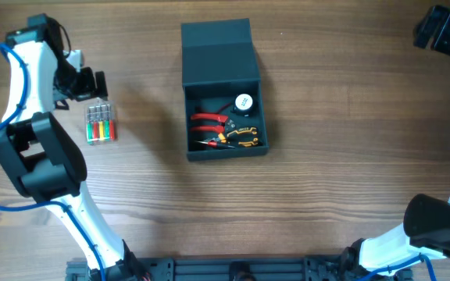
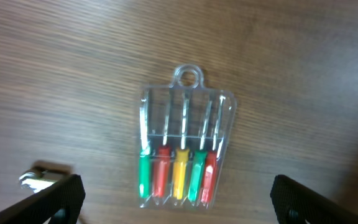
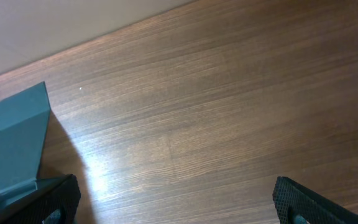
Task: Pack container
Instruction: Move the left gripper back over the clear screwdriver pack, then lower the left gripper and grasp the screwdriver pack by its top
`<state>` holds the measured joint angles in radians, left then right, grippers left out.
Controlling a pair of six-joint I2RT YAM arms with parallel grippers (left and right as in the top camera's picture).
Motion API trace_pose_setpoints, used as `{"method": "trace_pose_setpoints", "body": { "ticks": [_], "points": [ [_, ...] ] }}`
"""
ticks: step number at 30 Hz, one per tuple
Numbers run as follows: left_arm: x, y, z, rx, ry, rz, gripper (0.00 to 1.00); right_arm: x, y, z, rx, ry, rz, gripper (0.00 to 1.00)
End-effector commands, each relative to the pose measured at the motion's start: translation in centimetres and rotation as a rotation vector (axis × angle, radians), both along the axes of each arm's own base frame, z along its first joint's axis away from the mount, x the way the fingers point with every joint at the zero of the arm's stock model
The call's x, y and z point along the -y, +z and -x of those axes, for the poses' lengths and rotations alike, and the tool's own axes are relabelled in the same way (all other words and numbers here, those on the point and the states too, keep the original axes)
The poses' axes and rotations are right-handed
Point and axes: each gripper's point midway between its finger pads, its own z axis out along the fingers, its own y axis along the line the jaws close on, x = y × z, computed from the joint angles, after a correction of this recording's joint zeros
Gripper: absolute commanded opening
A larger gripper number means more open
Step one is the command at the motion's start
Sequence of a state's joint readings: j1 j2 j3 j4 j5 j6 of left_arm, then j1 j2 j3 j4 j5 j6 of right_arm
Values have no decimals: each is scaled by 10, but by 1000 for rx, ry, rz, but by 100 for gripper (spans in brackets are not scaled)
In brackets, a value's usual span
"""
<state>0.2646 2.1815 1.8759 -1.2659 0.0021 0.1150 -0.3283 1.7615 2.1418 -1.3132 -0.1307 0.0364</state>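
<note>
The container sits open at the middle of the tabletop. Its flap lid is thrown back toward 12 o'clock, which leaves the mouth free for loading from above. Inside we see red-handled pliers, yellow-and-black pliers and a small white round item, so we judge the packing partly done.

A clear pack of screwdrivers lies flat on the tabletop well off at the container's 9 o'clock, and it looks like the piece left to pack. The left claw hangs near it with fingers spread wide and nothing between them. In the left wrist view the handle end of the pack falls between the two fingers, which we read as lining up for a grasp across its width.

The right claw is also spread and empty, parked far out at the container's 2 o'clock. We take this as keeping out of the way. Its camera catches only a corner of the lid and bare wood.
</note>
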Motion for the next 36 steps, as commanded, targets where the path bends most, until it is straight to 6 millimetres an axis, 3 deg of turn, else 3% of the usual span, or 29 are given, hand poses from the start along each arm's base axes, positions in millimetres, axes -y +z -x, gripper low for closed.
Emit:
{"method": "trace_pose_setpoints", "body": {
  "ticks": [1, 18, 36],
  "points": [
    [10, -30, 14, -66, -58, 7, 100, -6, 12, 7, 29, 17, 8, 100],
    [20, -74, 31, -93, -69, 14, 100, -7, 9, 11, 11, 17, 3, 100],
    [21, -82, 29, -74, 45, 15, 100, -8, 8, 13, 0, 18, 0, 100]
  ]
}}
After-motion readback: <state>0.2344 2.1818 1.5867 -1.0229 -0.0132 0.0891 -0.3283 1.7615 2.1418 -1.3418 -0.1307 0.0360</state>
